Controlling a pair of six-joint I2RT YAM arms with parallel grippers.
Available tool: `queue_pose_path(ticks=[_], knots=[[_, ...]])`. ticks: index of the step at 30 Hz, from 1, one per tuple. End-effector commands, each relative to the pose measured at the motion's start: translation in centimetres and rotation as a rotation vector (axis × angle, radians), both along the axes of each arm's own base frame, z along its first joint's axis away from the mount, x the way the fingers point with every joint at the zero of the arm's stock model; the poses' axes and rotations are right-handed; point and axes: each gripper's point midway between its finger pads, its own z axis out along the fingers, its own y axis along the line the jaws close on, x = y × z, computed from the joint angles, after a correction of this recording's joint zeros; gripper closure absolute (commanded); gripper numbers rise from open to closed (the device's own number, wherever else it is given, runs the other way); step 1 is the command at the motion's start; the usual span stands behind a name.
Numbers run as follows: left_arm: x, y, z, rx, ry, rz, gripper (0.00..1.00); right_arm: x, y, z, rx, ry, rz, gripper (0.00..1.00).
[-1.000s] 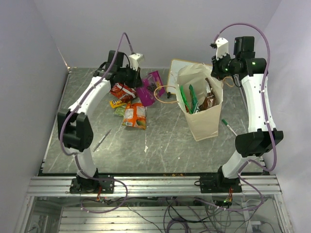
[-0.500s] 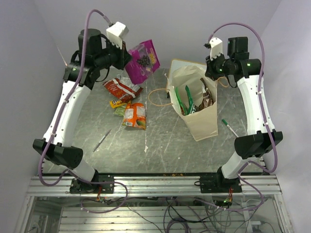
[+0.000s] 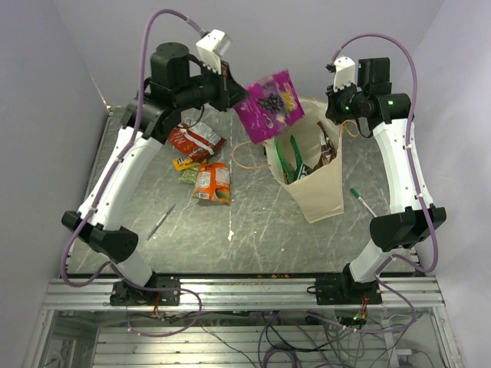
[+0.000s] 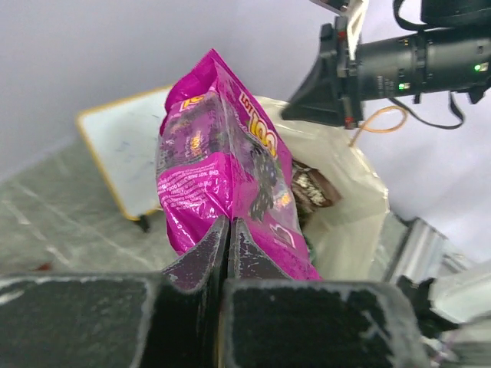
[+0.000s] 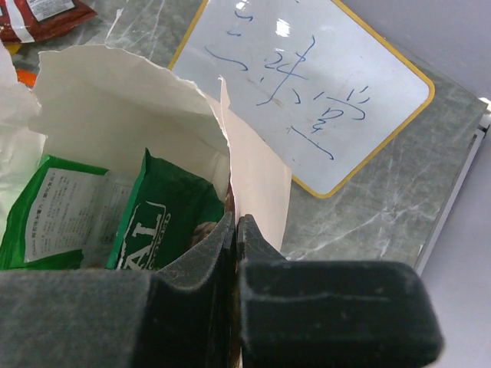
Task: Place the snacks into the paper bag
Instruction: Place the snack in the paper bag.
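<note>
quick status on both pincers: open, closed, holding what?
Left pincer: closed, holding the purple snack packet.
Right pincer: closed on the rim of the paper bag.

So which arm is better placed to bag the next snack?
Left. The left gripper holds the purple packet by the mouth of the paper bag; the right gripper is pinching its rim.

1 paper bag (image 3: 322,192), 1 whiteboard (image 5: 322,92), min. 2 pens (image 3: 359,199), approx. 8 snack pkts (image 3: 270,103).

One packet (image 3: 268,105) hangs above the paper bag (image 3: 322,195).
</note>
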Motion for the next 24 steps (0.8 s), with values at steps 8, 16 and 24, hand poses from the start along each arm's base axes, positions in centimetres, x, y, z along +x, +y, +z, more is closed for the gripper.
queue_pose_path(ticks=[8,16,24], knots=[[-0.1,-6.7,0.6,-0.236,0.199,-0.136,0.93,-0.3,0.3,3.2,0.054,-0.113,-0.029,1.0],[-0.6,-9.1,-2.5,-0.259,0.35,-0.192,0.93,-0.4,0.5,3.2,0.064,-0.115,-0.019,1.0],[-2.7,-9.8,-1.9,-0.249,0.335,-0.244,0.93,0.0,0.5,2.9,0.065,-0.106,-0.023,1.0]])
